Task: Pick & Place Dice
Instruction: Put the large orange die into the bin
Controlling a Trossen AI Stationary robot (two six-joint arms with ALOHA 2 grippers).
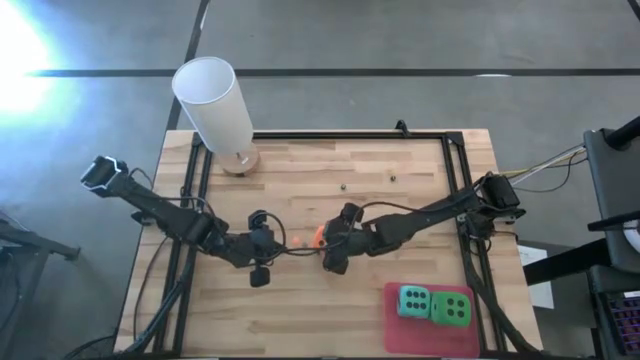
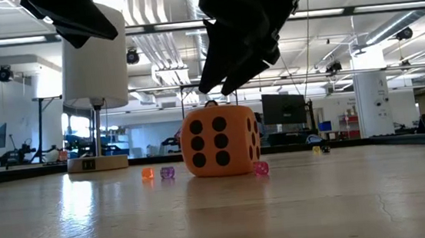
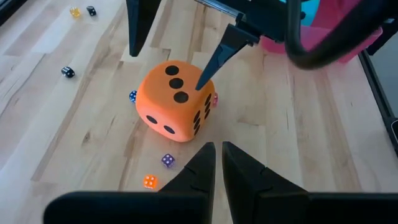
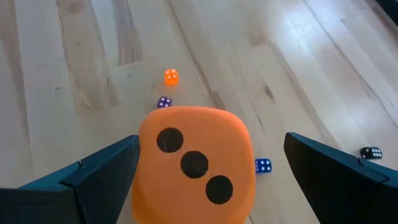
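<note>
Desk [image 1: 330, 170]: pale wooden top in a dark frame, carrying all items listed. White cylinder [image 1: 214, 103]: tall, on a round wooden foot at the far left corner; not part of the task. Pink mat [image 1: 400, 330]: near right corner, already bearing a teal die [image 1: 414, 301] and, touching it on the right, a green die [image 1: 453, 310]. Right gripper [image 4: 210, 163]: at mid-desk, hanging directly over the orange die [image 4: 198, 163]; jaws spread wide, one dark finger [image 4: 93, 177] on each flank of the cube, neither seen touching it. Left gripper [image 3: 217, 165]: just left of the orange die and pointed at it, jaws together with only a sliver between, holding nothing; judged to be waiting. Orange die: soft-looking cube at the centre of the desk, three pips up, resting flat, apart from the mat. Step in hand, as judged: the reach for the orange die, grasp not yet made. Next move calls for lowering until the fingers bracket the cube's sides, then closing squarely; the soft body should give a little. Small items: tiny loose dice around the cube, among them an orange one [image 4: 171, 77], a purple one [image 4: 163, 102] and a blue one [image 4: 263, 165]. A fourth large die is not in view.
</note>
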